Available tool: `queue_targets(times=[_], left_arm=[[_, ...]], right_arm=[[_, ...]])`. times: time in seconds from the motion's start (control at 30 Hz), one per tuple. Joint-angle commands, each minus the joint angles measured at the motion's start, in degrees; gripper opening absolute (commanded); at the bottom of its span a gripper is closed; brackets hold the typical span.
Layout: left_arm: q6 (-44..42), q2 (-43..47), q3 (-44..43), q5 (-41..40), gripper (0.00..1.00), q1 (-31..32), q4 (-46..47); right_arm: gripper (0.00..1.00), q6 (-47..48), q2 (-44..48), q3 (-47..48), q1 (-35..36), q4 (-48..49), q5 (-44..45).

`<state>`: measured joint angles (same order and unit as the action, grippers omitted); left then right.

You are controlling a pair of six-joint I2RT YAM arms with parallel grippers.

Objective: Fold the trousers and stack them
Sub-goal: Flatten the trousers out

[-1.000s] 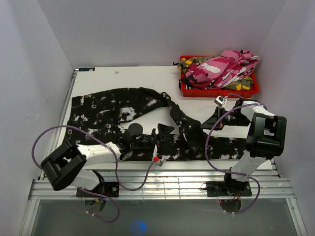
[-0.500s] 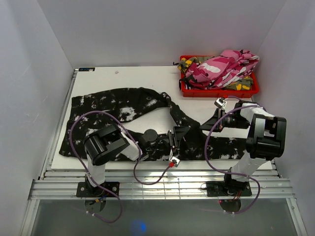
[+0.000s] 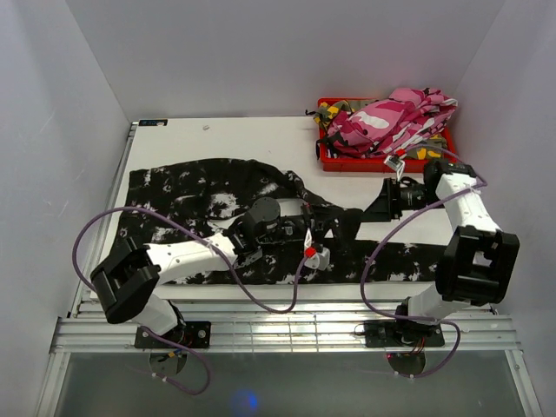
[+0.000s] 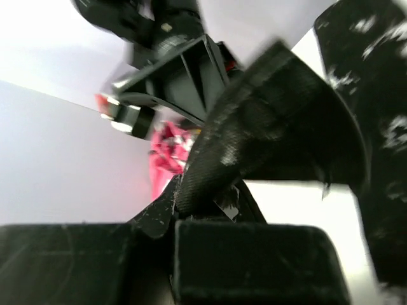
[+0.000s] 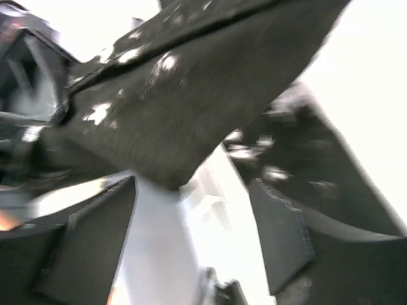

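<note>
The black trousers [image 3: 200, 195] with white splotches lie spread across the left and middle of the white table [image 3: 226, 139]. My left gripper [image 3: 341, 222] reaches to the table's middle and is shut on a raised fold of them. In the left wrist view the jaws pinch a black band of the trousers [image 4: 273, 121] at the left gripper [image 4: 206, 203]. My right gripper [image 3: 380, 205] stands just right of that fold, open. In the right wrist view a cloth corner [image 5: 191, 108] hangs above the right gripper [image 5: 191, 187], with nothing between its fingers [image 5: 95, 241].
A red bin [image 3: 347, 163] stands at the back right of the table. It holds a heap of pink-white camouflage trousers [image 3: 391, 117] with green-yellow camouflage cloth [image 3: 334, 111] under them. A trouser leg [image 3: 408, 261] lies along the front edge near the right arm's base.
My left arm swung right to the table's middle and shut on the trousers' fold. My right gripper opened, let the cloth go and stayed close to where it was.
</note>
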<state>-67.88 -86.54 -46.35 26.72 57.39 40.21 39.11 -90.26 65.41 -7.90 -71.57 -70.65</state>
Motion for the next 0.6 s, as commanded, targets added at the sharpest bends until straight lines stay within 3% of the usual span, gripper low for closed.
queue_targets(times=[0.0,0.17,0.43,0.57], left_arm=[[15.99,2.35,-6.55,2.81,0.00,-0.08,-22.77],[28.04,-2.30,-17.35,7.11,0.00,-2.45,-45.07],[45.08,-15.39,-36.05,23.71,0.00,-9.21,-64.87],[51.77,-22.96,-44.61,26.63,0.00,-11.59,-68.68]], right_arm=[[0.81,-1.59,6.84,6.91,-1.41,5.65,11.57],[0.89,2.81,13.43,12.46,-3.26,5.65,17.56],[0.92,14.66,22.22,6.67,-4.05,0.74,19.41],[0.98,16.96,24.16,4.30,-3.96,-1.91,18.36]])
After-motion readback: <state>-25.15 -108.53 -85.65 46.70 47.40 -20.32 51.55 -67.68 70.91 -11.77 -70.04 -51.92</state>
